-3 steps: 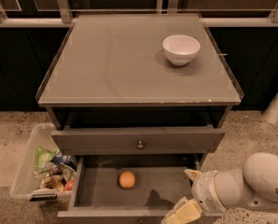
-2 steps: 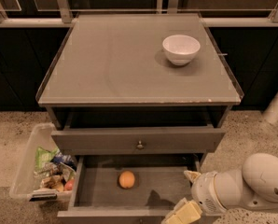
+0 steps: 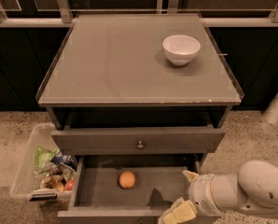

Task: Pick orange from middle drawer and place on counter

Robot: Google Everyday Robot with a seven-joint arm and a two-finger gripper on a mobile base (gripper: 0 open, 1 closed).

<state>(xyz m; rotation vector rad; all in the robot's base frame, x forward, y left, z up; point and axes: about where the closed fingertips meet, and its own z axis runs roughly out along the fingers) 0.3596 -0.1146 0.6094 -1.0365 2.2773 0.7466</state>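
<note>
The orange [image 3: 127,179] lies on the bare grey floor of the open middle drawer [image 3: 101,195], left of its middle. My gripper [image 3: 183,197] is at the drawer's right front, to the right of the orange and apart from it, with pale yellow fingertips [image 3: 178,212] over the drawer's front edge. The white arm [image 3: 251,190] comes in from the right. The grey counter [image 3: 129,64] lies above, with a white bowl [image 3: 181,49] at its back right.
The upper drawer [image 3: 139,139] with a small knob is partly open above the middle one. A clear plastic bin [image 3: 43,169] with snack packets stands on the floor at the left. A white post [image 3: 276,104] stands at the right.
</note>
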